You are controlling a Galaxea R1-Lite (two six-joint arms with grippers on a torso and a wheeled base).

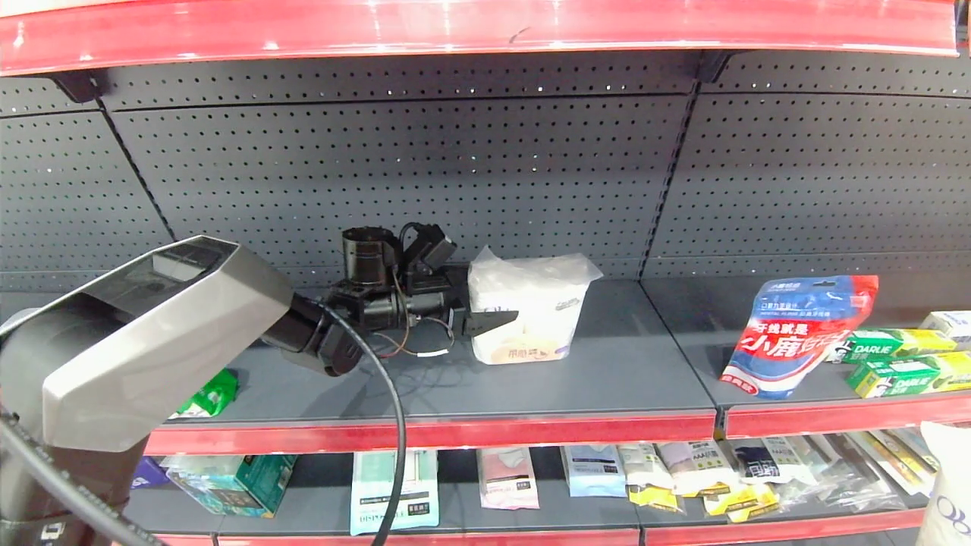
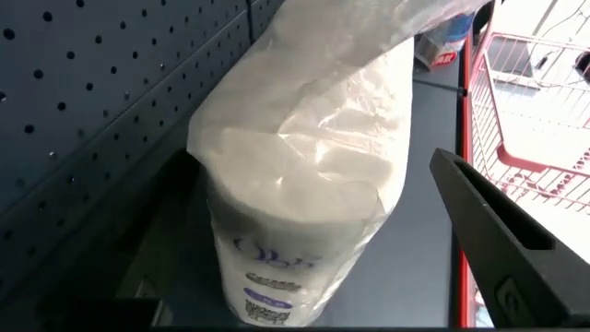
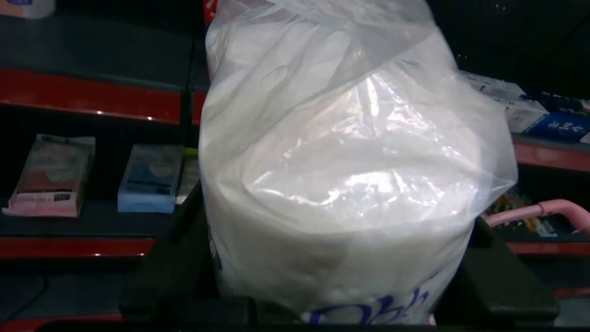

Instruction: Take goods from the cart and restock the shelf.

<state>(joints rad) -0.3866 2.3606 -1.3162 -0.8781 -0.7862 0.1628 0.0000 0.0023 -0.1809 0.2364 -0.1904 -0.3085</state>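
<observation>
A white tissue pack (image 1: 527,307) in clear plastic stands upright on the grey middle shelf (image 1: 607,379), near the perforated back panel. My left gripper (image 1: 491,318) is open around it from the left; one black finger (image 2: 489,240) stands a little off the side of the pack (image 2: 304,194), and the other is hidden behind it. A second white plastic-wrapped pack (image 3: 350,175) sits between the dark fingers of my right gripper (image 3: 341,300), which is shut on it. A corner of that pack (image 1: 944,485) shows at the lower right of the head view.
A blue-and-red pouch (image 1: 796,334) and green toothpaste boxes (image 1: 903,362) stand on the shelf's right section. A green packet (image 1: 212,394) lies at the left. Flat packets (image 1: 508,478) fill the lower shelf. The red wire cart (image 2: 544,120) is in front of the shelf.
</observation>
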